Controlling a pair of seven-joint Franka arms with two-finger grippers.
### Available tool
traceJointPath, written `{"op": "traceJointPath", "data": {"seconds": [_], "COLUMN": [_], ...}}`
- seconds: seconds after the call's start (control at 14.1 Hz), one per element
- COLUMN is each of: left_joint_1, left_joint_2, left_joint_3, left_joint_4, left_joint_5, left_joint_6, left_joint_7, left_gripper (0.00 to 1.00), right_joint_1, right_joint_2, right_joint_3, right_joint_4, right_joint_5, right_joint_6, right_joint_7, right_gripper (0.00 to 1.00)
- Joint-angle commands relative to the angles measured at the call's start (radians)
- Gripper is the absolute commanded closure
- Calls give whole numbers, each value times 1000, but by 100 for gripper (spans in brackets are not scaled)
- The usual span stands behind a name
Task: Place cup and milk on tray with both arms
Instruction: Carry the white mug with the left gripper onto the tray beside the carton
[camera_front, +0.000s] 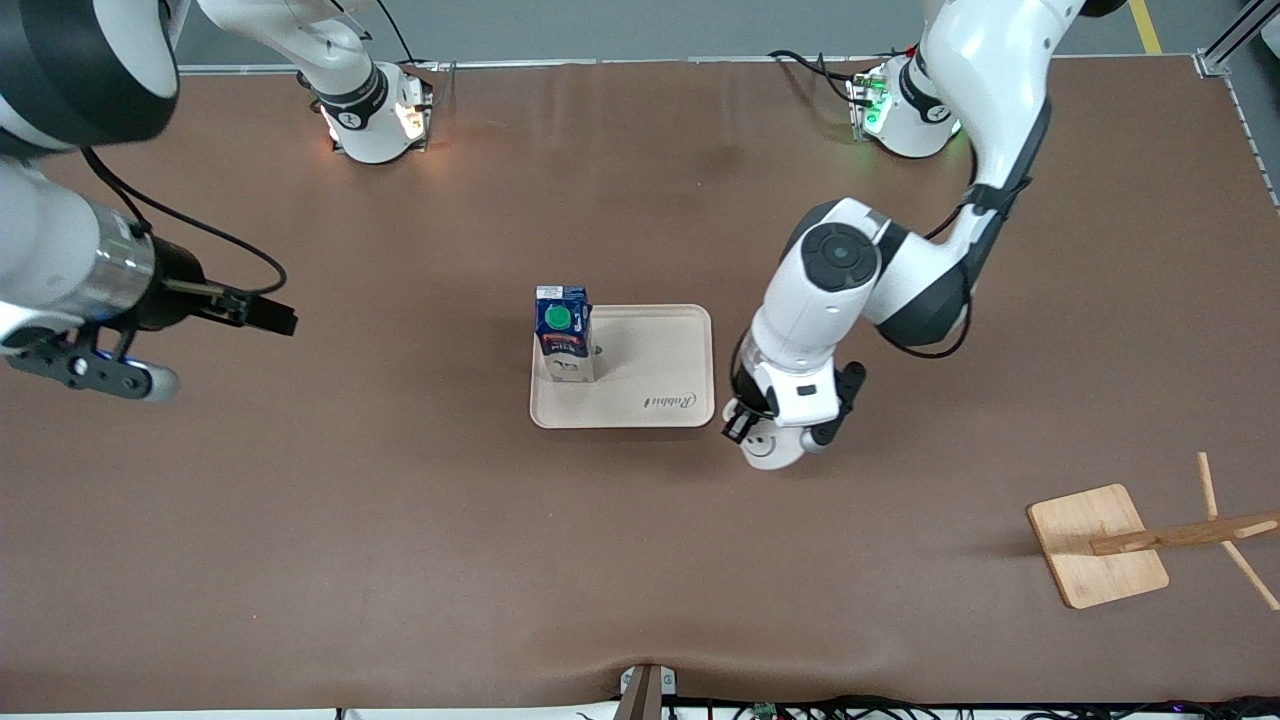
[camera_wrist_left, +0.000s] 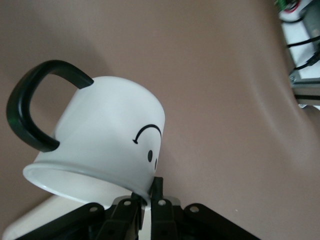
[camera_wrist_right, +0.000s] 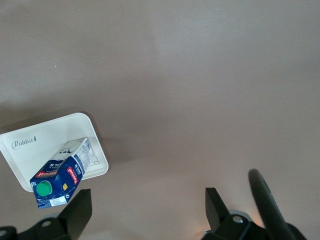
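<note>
Left pincer (camera_wrist_left: 145, 210) is clenched on the rim wall of the cup (camera_wrist_left: 107, 137), one finger inside and one outside, and it hangs well above the bare bench (camera_front: 300, 520) just beside the tray (camera_front: 660, 345), toward the left arm's end. I judge the cup stiff, light and breakable, with a smooth glazed white wall that may slip, so a firm hold at the rim suits it; the black handle (camera_wrist_left: 35, 105) loops free. On the tray stands the milk (camera_front: 564, 335), a light, slightly soft carton with flat sides and a green cap. Right pincer (camera_wrist_right: 145, 210) is released and waits high over the right arm's end of the brown matte bench.
</note>
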Motion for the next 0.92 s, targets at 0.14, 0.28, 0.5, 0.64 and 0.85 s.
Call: {"op": "traceJointPath", "data": {"seconds": [0.14,0.28,0.5,0.64,0.85], "left_joint_1": [-44,-46,-32,-30,-32], "left_joint_2": [70,70,71,91,129], "left_joint_3": [5,3,5,6,6], "left_joint_4": [93,93,89,89,67], "left_joint_5": [-153,-271,-463,-588,-704], "left_joint_6": [-19,-17,-17,-13,15], "left_joint_7": [-200,-238,-234,-228,-228], "left_gripper": [100,100,100,100,100], "right_joint_1": [-24,-37,-70,-101,-124], "right_joint_2": [-214,-304,-423,-418,-411], "right_joint_3": [10,10,10,10,10], "right_joint_4": [-220,-332,-476,-493,-487], "right_joint_5": [-115,-117,-117,-108,-100], "right_joint_6": [18,55,106,110,116], "right_joint_7": [-206,-208,-209,-211,-218], "right_gripper": [0,0,0,0,0]}}
